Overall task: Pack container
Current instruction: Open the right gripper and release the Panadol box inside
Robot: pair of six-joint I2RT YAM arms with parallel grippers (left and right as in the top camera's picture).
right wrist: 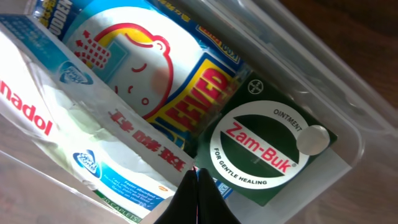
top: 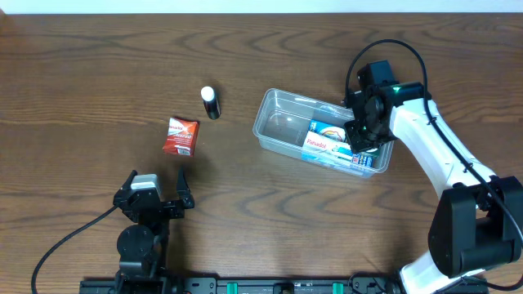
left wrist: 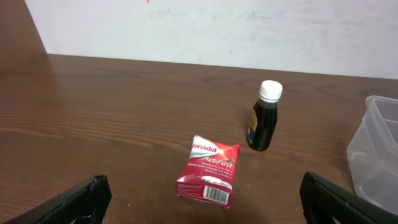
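Note:
The clear plastic container [top: 278, 122] lies right of centre and holds several packets at its right end. My right gripper [top: 362, 135] hangs over that end. In the right wrist view its fingers [right wrist: 196, 186] are shut with nothing seen between them, just above a green Zam-Buk tin [right wrist: 261, 152], a white and blue Panadol box [right wrist: 93, 143] and a blue and yellow packet [right wrist: 143, 62]. My left gripper [top: 155, 192] is open and empty near the front edge, with a red Panadol box [top: 180, 135] beyond it on the table.
A small dark bottle with a white cap [top: 211, 103] stands behind the red box. The left wrist view shows the red box [left wrist: 208, 171], the bottle [left wrist: 264, 117] and the container's left wall [left wrist: 376, 149] past the open left gripper [left wrist: 203, 211].

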